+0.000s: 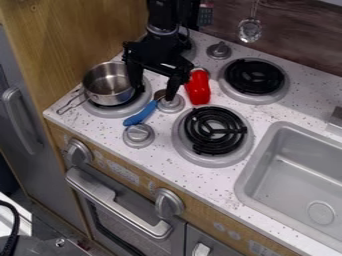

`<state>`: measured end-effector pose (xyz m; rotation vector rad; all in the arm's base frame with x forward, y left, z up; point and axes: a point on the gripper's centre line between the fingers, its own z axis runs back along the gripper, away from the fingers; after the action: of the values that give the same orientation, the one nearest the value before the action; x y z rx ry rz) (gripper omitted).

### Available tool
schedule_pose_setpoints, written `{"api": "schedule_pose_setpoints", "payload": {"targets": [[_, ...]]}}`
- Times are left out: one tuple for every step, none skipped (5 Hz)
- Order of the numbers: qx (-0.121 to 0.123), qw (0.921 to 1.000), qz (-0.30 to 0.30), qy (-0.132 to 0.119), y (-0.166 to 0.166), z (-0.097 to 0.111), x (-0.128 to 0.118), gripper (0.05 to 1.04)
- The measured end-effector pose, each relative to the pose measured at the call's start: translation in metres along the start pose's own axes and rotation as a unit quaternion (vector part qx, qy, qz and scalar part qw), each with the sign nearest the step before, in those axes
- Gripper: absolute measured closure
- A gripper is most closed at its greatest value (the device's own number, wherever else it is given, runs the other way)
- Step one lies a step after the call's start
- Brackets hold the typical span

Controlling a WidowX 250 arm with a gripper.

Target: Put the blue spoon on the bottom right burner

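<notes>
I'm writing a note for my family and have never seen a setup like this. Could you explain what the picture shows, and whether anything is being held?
The machine is a single black robot arm, coming in from the top. The picture is taken by a fixed camera looking down at a slant on a toy kitchen.

On the white speckled counter is a stove. A metal pot sits on its lower-left burner. The lower-right burner, where the spoon should go, has nothing on it. A red object lies near the middle, and a grey sink is at the right.

The blue-handled spoon lies among the knobs, its metal end near the jaws. Those stand apart and seem to hold nothing.
</notes>
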<state>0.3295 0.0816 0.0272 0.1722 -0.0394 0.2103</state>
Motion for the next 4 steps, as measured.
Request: {"api": "schedule_pose_setpoints", "payload": {"targets": [[0.0, 0.9997, -0.003, 0.023, -0.002, -0.013, -0.007, 0.083], [-0.002, 0.9997, 0.002, 0.025, -0.003, -0.025, -0.004, 0.083], [-0.031, 0.9994, 0.004, 0.018, -0.004, -0.042, 0.007, 0.083], [-0.037, 0.9987, 0.028, 0.019, 0.01, -0.059, 0.019, 0.083]]}}
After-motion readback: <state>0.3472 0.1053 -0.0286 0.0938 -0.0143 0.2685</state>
